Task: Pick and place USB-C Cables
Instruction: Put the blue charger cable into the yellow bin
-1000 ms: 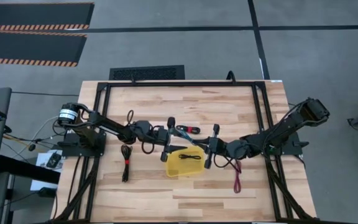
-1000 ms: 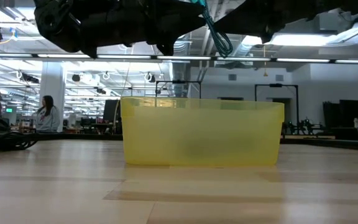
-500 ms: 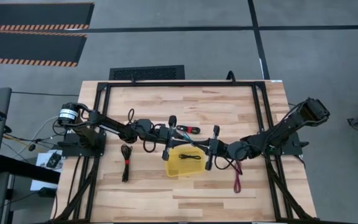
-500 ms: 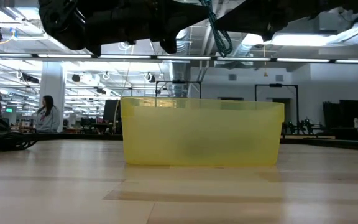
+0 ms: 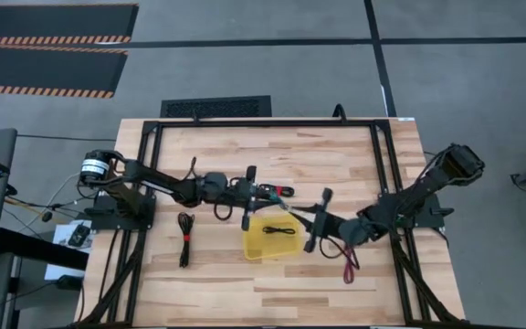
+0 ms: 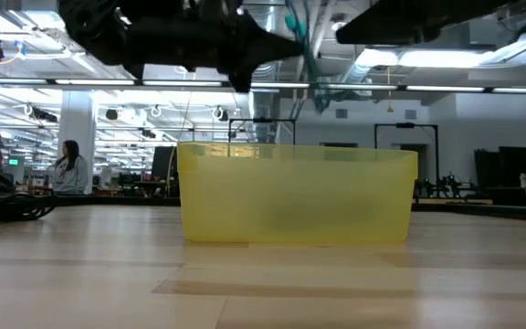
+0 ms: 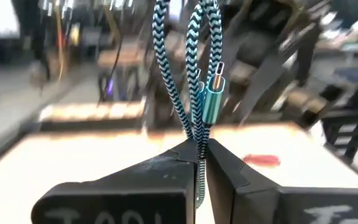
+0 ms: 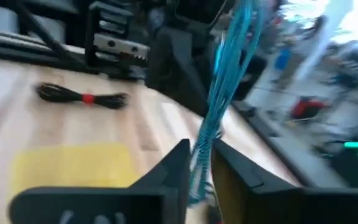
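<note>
A teal braided USB-C cable hangs in the air above the far edge of the yellow tray, clear of the table. My left gripper reaches in from the table's left and is shut on it. My right gripper comes from the right. Its fingers stand slightly apart, with the cable's strands running between them. In the low view the cable shows high above the tray. One black cable lies inside the tray. My left gripper pinches the teal cable's doubled strands between its two fingers. The fingers come level from the table's left. The loops and a teal connector stand out beyond the fingertips, lifted clear of table and tray. My right gripper has the strands between its parted fingers; whether they touch, I cannot tell.
A black cable bundle lies on the table left of the tray, a magenta one to the tray's right, and a black and red thing just beyond the tray. A black frame rims the table. People sit in the room behind.
My right gripper has drawn back toward the table's right edge and turned a little. My left gripper has stayed at the teal cable above the tray's far edge. The cable remains clear of the tray.
</note>
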Controlling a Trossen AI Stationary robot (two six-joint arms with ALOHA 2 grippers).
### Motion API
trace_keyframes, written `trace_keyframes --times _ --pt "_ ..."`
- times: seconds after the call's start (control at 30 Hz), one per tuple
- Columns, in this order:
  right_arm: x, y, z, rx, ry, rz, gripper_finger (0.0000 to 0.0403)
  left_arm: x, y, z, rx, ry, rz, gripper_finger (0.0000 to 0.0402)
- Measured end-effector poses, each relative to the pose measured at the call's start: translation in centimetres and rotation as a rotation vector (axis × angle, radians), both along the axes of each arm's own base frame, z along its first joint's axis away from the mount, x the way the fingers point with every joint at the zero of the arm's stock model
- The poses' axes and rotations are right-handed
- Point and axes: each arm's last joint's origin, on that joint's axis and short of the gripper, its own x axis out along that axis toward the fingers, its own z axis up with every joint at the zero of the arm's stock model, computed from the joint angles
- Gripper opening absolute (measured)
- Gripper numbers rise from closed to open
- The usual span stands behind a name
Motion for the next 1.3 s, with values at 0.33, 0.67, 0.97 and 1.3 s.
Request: trace_keyframes --times 0.33,0.67,0.97,1.3 --pt "-1.9 1.4 0.3 -0.039 -0.083 -0.332 0.0152 1.5 0.1 2.8 0.005 0.651 0.096 0.0000" --pt "-4.4 2.8 2.8 0.162 -0.233 -0.240 0.0131 1.7 -2.4 4.7 -0.024 0.704 0.054 0.0000" --pt "-5.6 3.1 2.0 0.166 -0.078 -0.017 0.0119 2.6 -3.0 3.9 -0.107 0.693 0.000 0.0000" --pt "-4.4 1.4 0.6 0.132 -0.019 -0.114 0.0118 5.4 -4.2 1.4 -0.057 0.966 -0.054 0.0000"
